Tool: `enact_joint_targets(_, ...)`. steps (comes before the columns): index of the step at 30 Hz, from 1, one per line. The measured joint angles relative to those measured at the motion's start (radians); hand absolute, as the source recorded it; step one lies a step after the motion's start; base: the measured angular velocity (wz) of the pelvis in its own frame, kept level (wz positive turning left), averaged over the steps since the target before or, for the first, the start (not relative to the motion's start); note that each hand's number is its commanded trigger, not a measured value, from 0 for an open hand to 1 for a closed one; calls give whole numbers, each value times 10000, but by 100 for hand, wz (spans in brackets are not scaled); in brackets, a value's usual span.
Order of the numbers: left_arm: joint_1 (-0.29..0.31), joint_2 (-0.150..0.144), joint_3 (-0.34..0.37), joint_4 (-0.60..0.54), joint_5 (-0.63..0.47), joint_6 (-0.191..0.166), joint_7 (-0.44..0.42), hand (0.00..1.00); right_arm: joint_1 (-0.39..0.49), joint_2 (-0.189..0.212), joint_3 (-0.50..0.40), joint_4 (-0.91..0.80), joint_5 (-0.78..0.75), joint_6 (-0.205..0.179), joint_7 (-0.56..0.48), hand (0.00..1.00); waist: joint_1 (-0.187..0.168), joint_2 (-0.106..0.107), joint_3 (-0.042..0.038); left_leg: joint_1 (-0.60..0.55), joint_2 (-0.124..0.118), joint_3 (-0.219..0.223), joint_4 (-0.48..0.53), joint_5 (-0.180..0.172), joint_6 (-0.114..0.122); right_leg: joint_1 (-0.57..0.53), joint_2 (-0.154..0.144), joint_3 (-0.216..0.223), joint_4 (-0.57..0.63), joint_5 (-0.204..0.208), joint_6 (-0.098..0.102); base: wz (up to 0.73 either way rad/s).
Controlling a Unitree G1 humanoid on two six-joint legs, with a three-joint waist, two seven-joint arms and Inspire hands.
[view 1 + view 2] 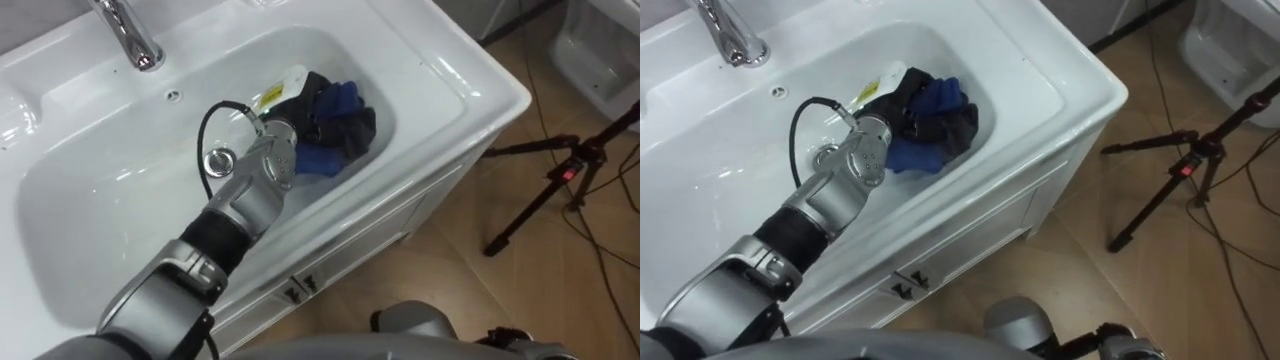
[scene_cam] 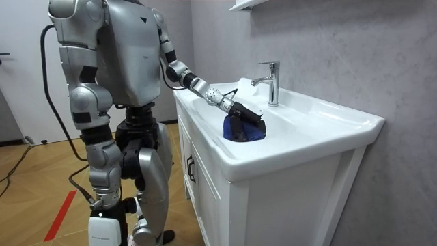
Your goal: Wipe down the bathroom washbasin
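Note:
A white basin (image 1: pixel 440 60) sits in a white cabinet, with a chrome faucet (image 1: pixel 130 35) at its back and a metal drain (image 1: pixel 218 160) in the bowl. A blue cloth (image 1: pixel 322 160) lies bunched against the bowl's right wall. My left hand (image 1: pixel 318 112) is down in the bowl on top of the cloth, dark fingers curled into it; the arm comes in from the lower left. In the room view I stand at the cabinet's corner, left arm stretched over the rim to the cloth (image 2: pixel 244 131).
A black tripod (image 1: pixel 560 180) with trailing cables stands on the wooden floor right of the cabinet. A white fixture (image 1: pixel 600 50) sits at the far right. The cabinet doors (image 1: pixel 300 285) face me below the rim. A grey wall backs the basin.

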Motion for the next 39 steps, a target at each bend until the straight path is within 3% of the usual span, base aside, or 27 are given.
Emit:
enact_joint_targets(4, 360, 15, 337, 754, -4, -734, 3, 100, 148, 11, -15, -20, -80, 41, -11, 0, 447, -150, 6, 185, 20, 47, -7, 0, 0, 94, 58, 119, 45, -17, -29, -11)
enact_joint_targets(8, 836, -6, 1425, 1809, 54, -1602, 45, 100, 362, 54, -285, -401, -280, 127, -267, 0, 1009, -453, -81, 412, 0, 41, -47, -1, -1, 241, 132, 151, 37, -70, -99, -3)
enact_joint_targets(11, 1354, 3, 2616, 2438, 96, -2219, 168, 100, 824, 119, -802, -633, -324, 104, -448, 0, 1506, -636, -238, 603, 61, 7, -91, -8, -9, 412, 214, 181, 13, -124, -167, -5)
enact_joint_targets(13, 1711, 22, 3535, 2598, 117, -2494, 219, 100, 1065, 114, -1237, -689, -451, 116, -481, 0, 1771, -616, -309, 696, 98, -18, -190, -35, -52, 444, 267, 138, 36, -150, -199, 3)
enact_joint_targets(15, 1996, 241, 4257, 2755, 117, -2703, 576, 100, 1229, 173, -1599, -721, -797, 165, -479, 0, 1919, -588, -322, 769, 136, -214, -251, -65, -94, 602, 320, 36, 62, -152, -233, 9)
enact_joint_targets(17, 2516, 941, 5260, 2844, 463, -2964, 1451, 100, 1434, 272, -1969, -622, -1279, 267, -469, 0, 2216, -570, -343, 828, 217, -284, -309, -78, -145, 621, 419, -2, 87, -112, -341, -7)
enact_joint_targets(18, 2640, 1139, 5448, 2857, 670, -2965, 1768, 100, 1500, 279, -2099, -631, -1353, 299, -469, 0, 2299, -563, -348, 842, 233, -308, -312, -69, -165, 627, 440, 9, 87, -106, -363, -12)
enact_joint_targets(20, 3103, 1852, 5879, 2925, 1810, -2964, 2796, 100, 1765, 235, -2622, -754, -1625, 467, -552, 0, 2579, -426, -428, 943, 295, -379, -345, -81, -229, 668, 510, 26, 89, -116, -450, -13)
enact_joint_targets(22, 3437, 2013, 5858, 2937, 2659, -2964, 3234, 100, 1785, 116, -2681, -762, -1640, 604, -529, 0, 2711, -270, -499, 1044, 342, -382, -326, -103, -278, 746, 561, 65, 90, -134, -505, -16)
enact_joint_targets(28, 3649, 2060, 5930, 3267, 4509, -2869, 3462, 100, 1575, -303, -3002, -775, -1887, 617, -114, 0, 2780, -104, -558, 1119, 412, -849, -138, -73, -352, 870, 657, 141, 156, -192, -669, -6)
enact_joint_targets(34, 3817, 2097, 5977, 3245, 4657, -2845, 3273, 100, 1582, -497, -3734, -1317, -1846, 557, -115, 0, 2820, 247, -555, 1070, 465, -943, -67, -45, -395, 879, 671, 74, 155, -261, -774, 3)
enact_joint_targets(39, 3791, 2153, 5970, 3041, 4921, -2747, 2681, 100, 1474, -499, -3738, -1460, -1773, 400, -225, 0, 2820, 583, -571, 817, 467, -1200, 23, -2, -457, 734, 595, -212, 159, -300, -837, 16)
